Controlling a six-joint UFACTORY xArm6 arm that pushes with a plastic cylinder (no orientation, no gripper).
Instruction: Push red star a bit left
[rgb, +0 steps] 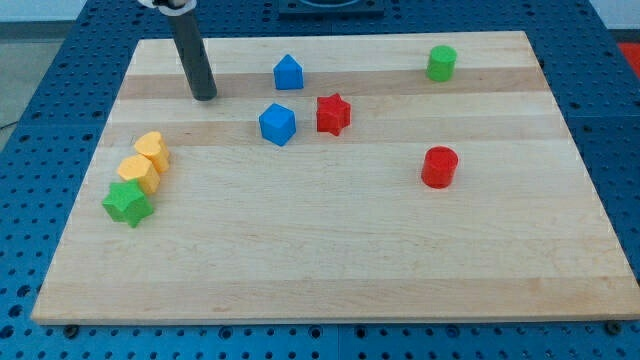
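Note:
The red star (333, 114) lies on the wooden board (330, 260) a little above the view's centre. A blue cube (277, 124) sits just to its left, with a small gap between them. My tip (205, 95) rests on the board in the upper left part, well to the left of the red star and the blue cube. The dark rod rises from the tip toward the view's top.
A blue house-shaped block (288, 72) is above the blue cube. A green cylinder (441, 63) is at upper right, a red cylinder (439, 167) right of centre. Two yellow blocks (144, 162) and a green star (127, 203) cluster at the left edge.

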